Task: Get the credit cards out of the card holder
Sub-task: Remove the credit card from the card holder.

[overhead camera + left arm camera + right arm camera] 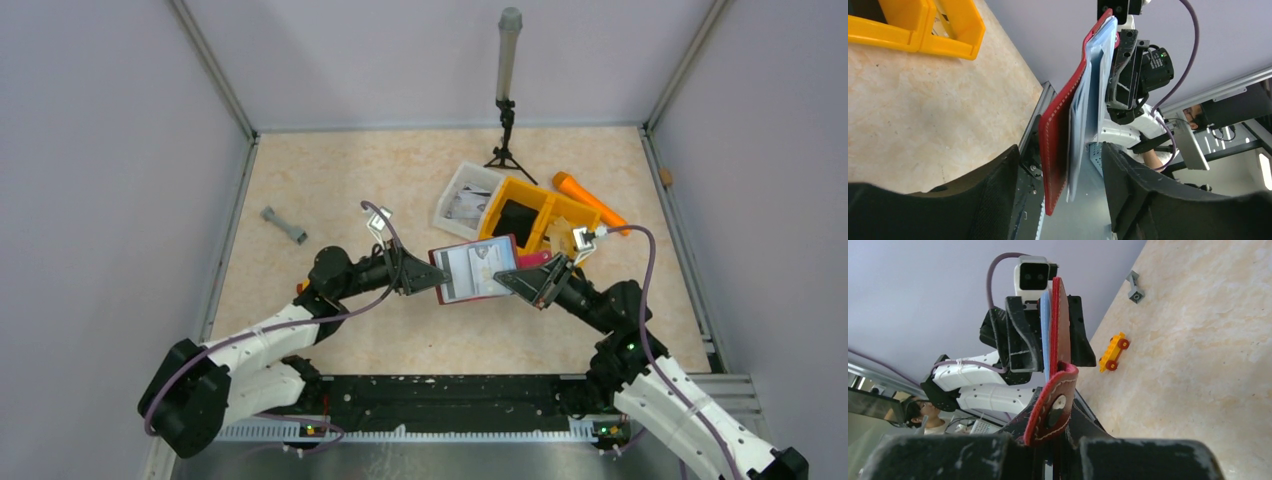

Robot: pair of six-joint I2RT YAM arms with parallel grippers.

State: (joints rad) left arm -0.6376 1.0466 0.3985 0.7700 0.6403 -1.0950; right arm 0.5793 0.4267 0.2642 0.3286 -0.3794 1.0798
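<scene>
The dark red card holder (478,270) is held off the table between both arms, its pale credit cards (482,262) facing up. My right gripper (518,281) is shut on its right edge; in the right wrist view the snap tab (1055,407) curls over the closed right gripper (1060,450). My left gripper (432,278) is open and straddles the left edge. In the left wrist view the left gripper (1063,200) has the holder (1058,130) and cards (1089,100) edge-on between its fingers (998,195), with a gap on each side.
A yellow-orange divided bin (530,215) and a white tray (465,195) stand just behind the holder. An orange object (590,200) lies at the right of the bin. A grey part (284,226) lies at the left, a yellow toy car (1113,351) near the left arm. A tripod (508,100) stands at the back.
</scene>
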